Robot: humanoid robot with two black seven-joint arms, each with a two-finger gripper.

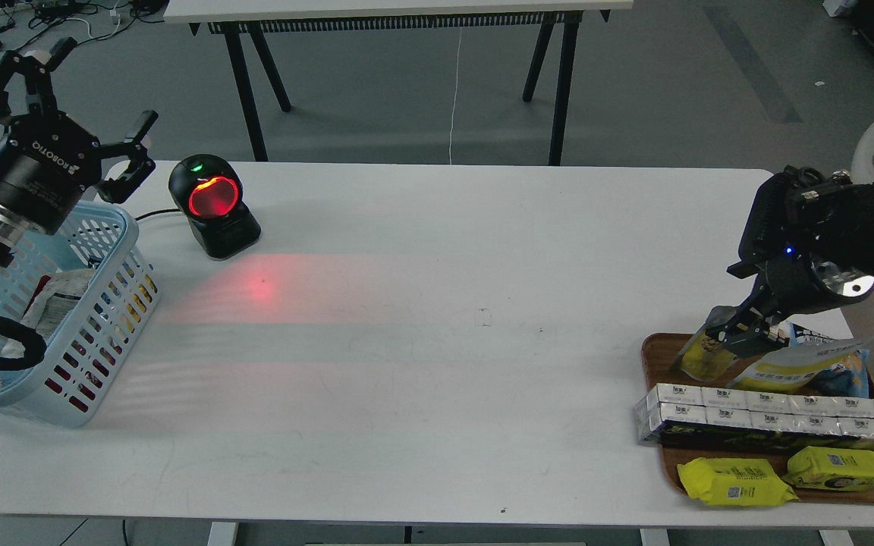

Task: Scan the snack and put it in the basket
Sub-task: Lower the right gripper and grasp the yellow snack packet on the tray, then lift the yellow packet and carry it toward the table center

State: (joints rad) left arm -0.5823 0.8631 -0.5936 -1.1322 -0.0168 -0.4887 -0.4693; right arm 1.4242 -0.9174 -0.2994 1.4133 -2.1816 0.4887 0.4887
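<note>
Snack pouch stands at the 10 o'clock corner of the brown wooden tray, which sits at about 4 o'clock on our white table. Its silvery top and yellow lower part show just under our right gripper. That gripper reaches down to the pouch's top edge; its fingers are around the top of the pouch, but they are dark and hard to make out, so we cannot tell whether they have actually gripped it.

Just at 3 o'clock of the pouch leans a wider yellow-white bag with a separate blue bag behind it. In front of them, toward 6 o'clock, a row of silvery boxed packs runs across the tray, and nearer still lie two flat bright-yellow packs, side by side.

Our left gripper hangs at about 10 o'clock of the view, above the far rim of the light blue basket. Its two fingers are spread wide apart and hold nothing. The basket sits at the table's 9 o'clock edge, with some wrapped goods already lying inside, partly hidden by our left arm.

At 3 o'clock of the basket, close by, stands the black scanner, its round window glowing red and a small green light on top. A red patch of its light falls on the table toward 6 o'clock of it. The pouch and the scanner are well apart, at opposite ends of the table.
</note>
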